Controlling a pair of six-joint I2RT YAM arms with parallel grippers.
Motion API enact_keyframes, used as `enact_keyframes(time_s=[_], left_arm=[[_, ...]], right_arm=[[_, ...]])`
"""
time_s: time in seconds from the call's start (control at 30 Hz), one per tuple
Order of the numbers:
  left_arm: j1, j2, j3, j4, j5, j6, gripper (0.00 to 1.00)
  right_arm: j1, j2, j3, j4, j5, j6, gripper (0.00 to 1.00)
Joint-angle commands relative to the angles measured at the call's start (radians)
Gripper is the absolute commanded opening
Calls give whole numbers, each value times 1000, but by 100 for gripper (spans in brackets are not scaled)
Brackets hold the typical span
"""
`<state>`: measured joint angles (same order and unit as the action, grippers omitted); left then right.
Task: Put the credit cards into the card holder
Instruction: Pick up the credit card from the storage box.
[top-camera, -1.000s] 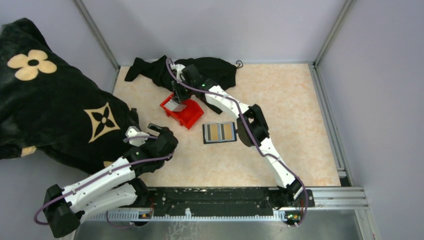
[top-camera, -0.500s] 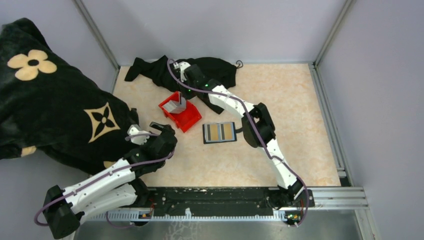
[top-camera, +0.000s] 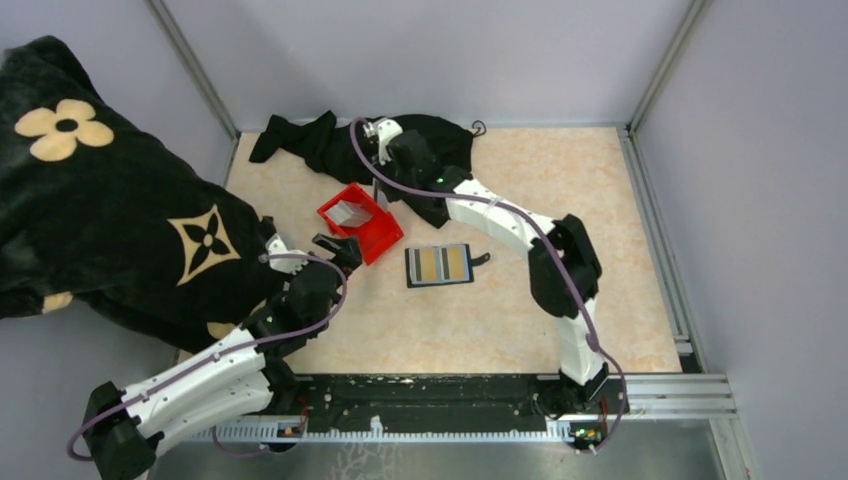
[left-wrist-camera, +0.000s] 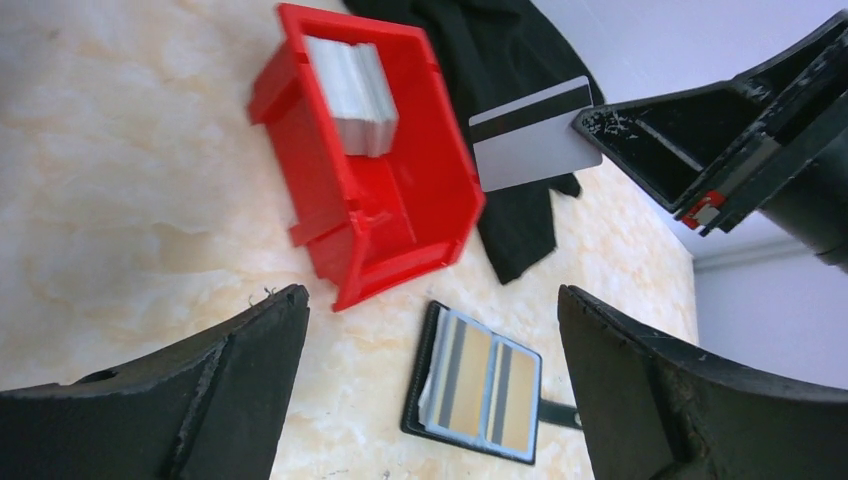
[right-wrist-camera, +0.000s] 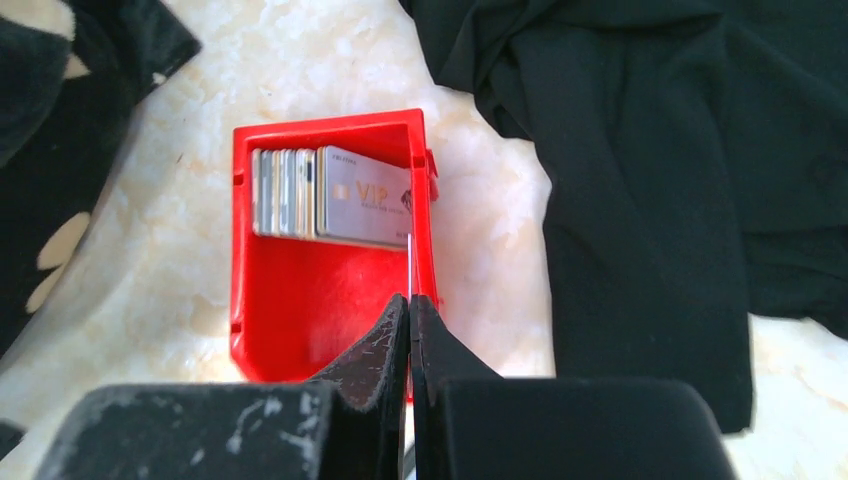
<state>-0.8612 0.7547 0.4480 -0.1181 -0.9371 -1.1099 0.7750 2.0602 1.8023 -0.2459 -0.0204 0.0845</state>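
Above the red bin, the right gripper has its jaws pressed together on a single grey credit card, while the remaining cards stand stacked against the bin's far wall. My judgement is that the step in hand is carrying this card over to the card holder, which lies open and flat on the table just beside the bin, with tan cards already showing in its pockets. To do it well, the arm should lift clear of the bin's rim, keep the pinch firm, and turn the card so its free edge lines up with an unfilled pocket before sliding in at a shallow angle. The left gripper, jaws wide apart near the bin and holding nothing, could steady the holder against sliding. Only one end of the card sits between the right fingertips; most of it juts out beyond them, stripe side visible from the left wrist, and it reads as a thin edge-on line from the right wrist.
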Motion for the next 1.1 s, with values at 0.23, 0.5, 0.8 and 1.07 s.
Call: enact_keyframes(time_s=[0.23, 0.5, 0.8, 1.07], left_arm=[[16, -48, -29, 350, 460, 484, 99], [43, 5, -7, 426, 885, 674, 99], [70, 139, 38, 430, 1269, 771, 95], [111, 161, 22, 453, 1412, 790, 89]], right_arm=[[49, -595, -439, 6, -25, 90, 0], [49, -880, -744, -42, -166, 195, 0], [34, -1046, -919, -44, -302, 267, 0], [-82, -1049, -994, 14, -520, 301, 0]])
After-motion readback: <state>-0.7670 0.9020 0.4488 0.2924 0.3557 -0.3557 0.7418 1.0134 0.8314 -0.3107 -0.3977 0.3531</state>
